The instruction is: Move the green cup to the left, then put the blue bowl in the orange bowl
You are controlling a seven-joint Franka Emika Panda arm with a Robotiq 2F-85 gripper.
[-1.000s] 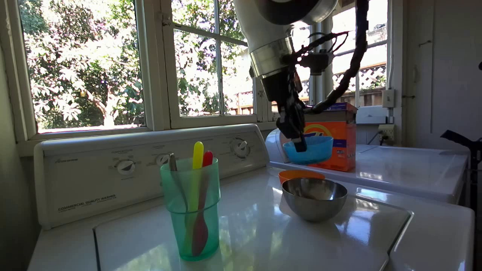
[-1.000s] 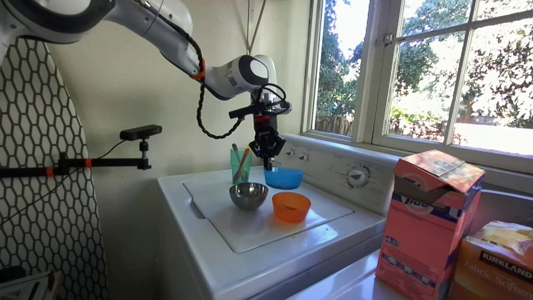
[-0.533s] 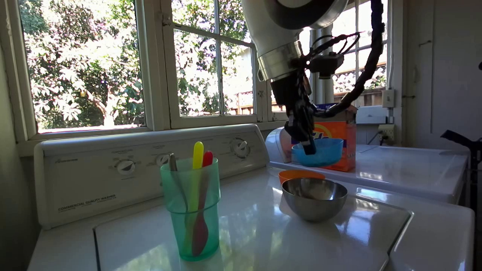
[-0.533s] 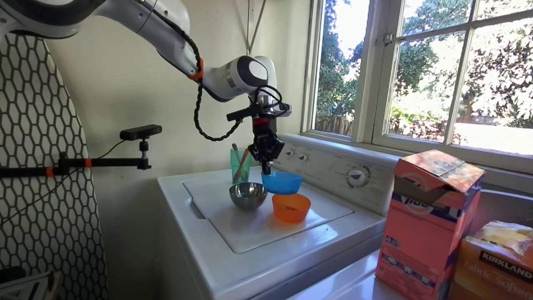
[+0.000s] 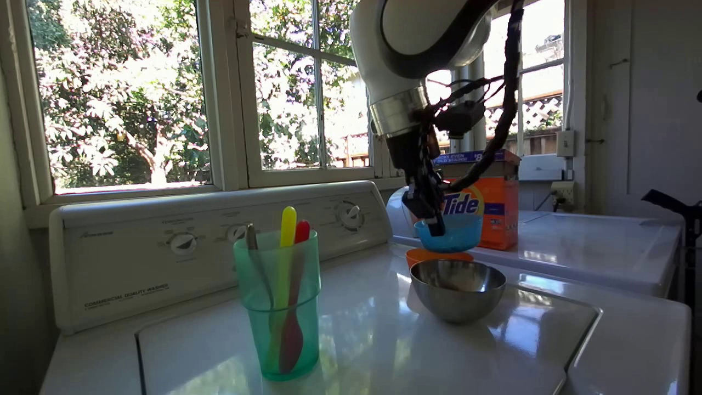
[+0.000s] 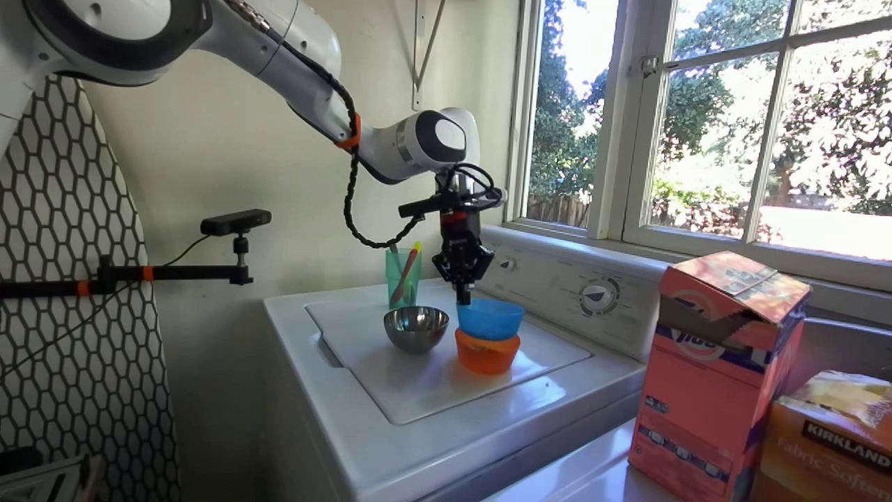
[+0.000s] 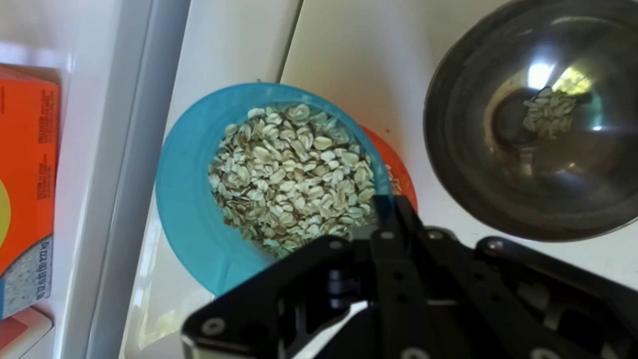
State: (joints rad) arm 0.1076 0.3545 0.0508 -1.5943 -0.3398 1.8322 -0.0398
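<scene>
The light-blue bowl (image 6: 491, 321) is held by its rim in my gripper (image 6: 464, 298), whose fingers are shut on it. In the wrist view the blue bowl (image 7: 189, 194) holds oat flakes, and my gripper (image 7: 398, 202) pinches its near rim. The orange bowl (image 6: 488, 359) stands on the washer lid directly below. Only a sliver of the orange bowl (image 7: 398, 164) shows past the blue one in the wrist view. I cannot tell whether the two bowls touch. The green cup (image 5: 282, 312), holding several utensils, stands upright on the washer, apart from the gripper.
A metal bowl (image 6: 416, 329) with a few oats stands beside the orange bowl. The washer's control panel (image 5: 219, 247) rises along the window. Detergent boxes (image 6: 704, 390) stand on the neighbouring machine.
My gripper has carried the blue bowl downward and over the orange bowl, now overlapping it in an exterior view. The cup, metal bowl and orange bowl have not moved.
</scene>
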